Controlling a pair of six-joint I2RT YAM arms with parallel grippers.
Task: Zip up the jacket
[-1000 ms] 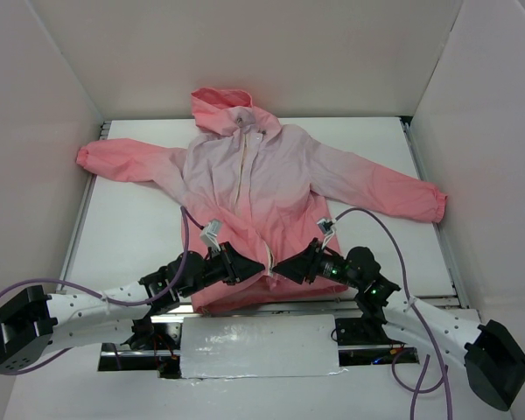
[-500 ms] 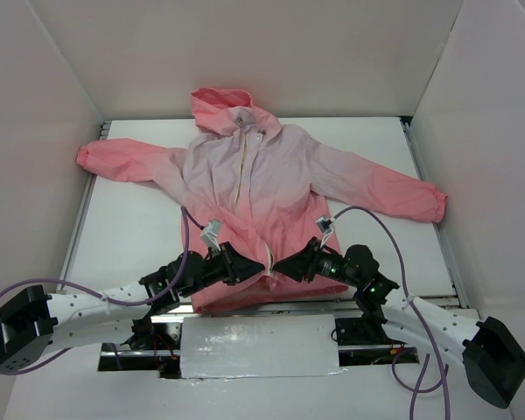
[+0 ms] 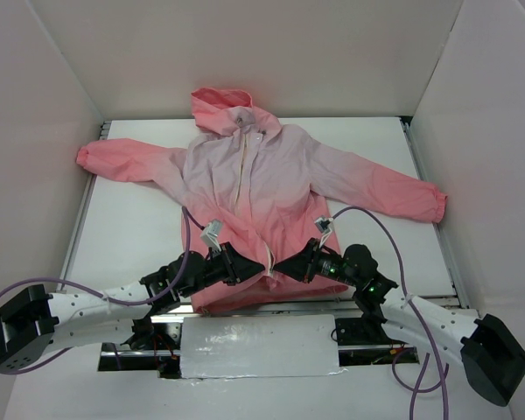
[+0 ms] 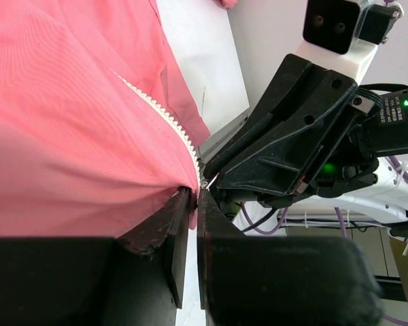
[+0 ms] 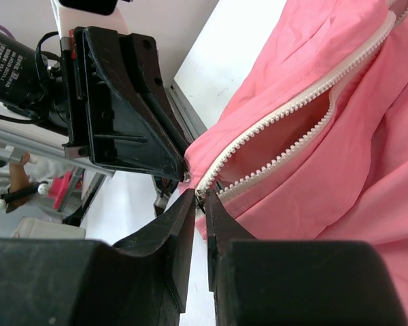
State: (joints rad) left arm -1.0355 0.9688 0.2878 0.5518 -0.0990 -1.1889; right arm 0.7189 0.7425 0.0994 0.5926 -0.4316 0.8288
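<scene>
Where the thin, finely wrinkled jacket (image 3: 271,175) lies spread flat on the white table (image 3: 131,227), its toothed cream zipper (image 5: 285,115) gapes at the near hem. The left gripper (image 3: 254,273) and right gripper (image 3: 282,266) each pinch fabric there, and their black fingers hide the zipper's end.

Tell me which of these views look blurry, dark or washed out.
Top external: soft, even light, and the coral-pink hooded windbreaker jacket is sharp. Left wrist: the cream-white zipper teeth are crisp, the nearest fabric is smeared, and the left gripper is dark. Right wrist: the right gripper is soft-edged, and the white table is washed out.
</scene>
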